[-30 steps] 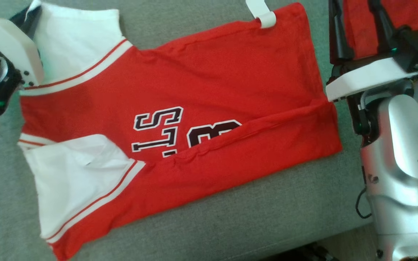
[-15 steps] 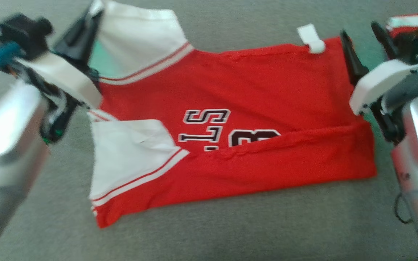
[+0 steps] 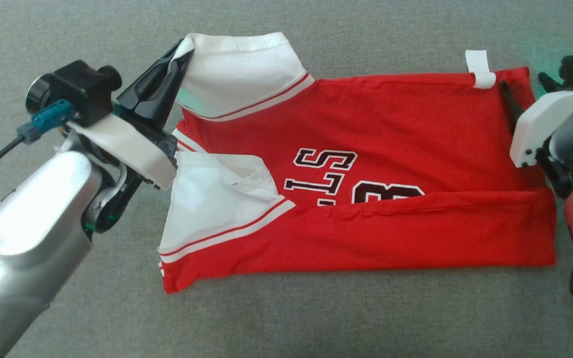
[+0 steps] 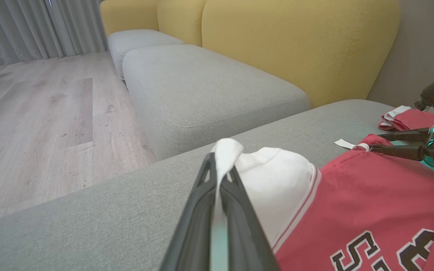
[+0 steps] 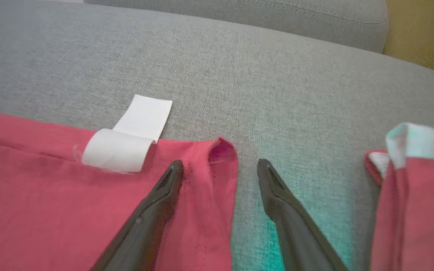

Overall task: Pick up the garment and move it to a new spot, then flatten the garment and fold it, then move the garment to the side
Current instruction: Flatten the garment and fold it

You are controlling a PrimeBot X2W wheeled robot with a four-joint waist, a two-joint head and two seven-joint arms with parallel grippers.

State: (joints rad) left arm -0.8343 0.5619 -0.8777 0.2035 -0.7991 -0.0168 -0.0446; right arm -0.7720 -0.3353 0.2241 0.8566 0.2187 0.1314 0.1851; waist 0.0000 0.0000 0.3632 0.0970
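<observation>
We list first the left tool (image 3: 183, 49), at 10 o'clock of the head view. Its two dark fingers (image 4: 196, 214) are pressed together with the cuff edge of the white far sleeve (image 3: 239, 74) pinched between them, and the cuff is raised off the cushion there. Next comes the right tool (image 3: 525, 85), at 2 o'clock, with jaws spread wide and gripping nothing. In its own wrist view one finger (image 5: 153, 210) lies over the red hem corner and the other over bare cushion, with the corner's edge between them; we cannot tell whether either touches. Between the two we enter the garment (image 3: 416, 134), a red jersey with white sleeves. It is spread lengthwise across the middle of the head view, neck end toward 9 o'clock and hem toward 3 o'clock. Its long edge at 6 o'clock is folded up into a red band that covers the lower part of the black, white-edged lettering (image 3: 324, 171). The near sleeve (image 3: 207, 209), at 8 o'clock, lies rumpled on the body. A white label (image 3: 480, 67) sticks out of the far edge at 1 o'clock, just beside the right tool. The garment rests on a grey sofa cushion (image 3: 316, 318). Further out, a second garment (image 5: 414, 203), red and white, lies at 3 o'clock of the right wrist view, apart from the hem. The left wrist view adds a yellow backrest (image 4: 296, 45), a wooden floor (image 4: 32, 113) and grey curtains (image 4: 21, 30).
</observation>
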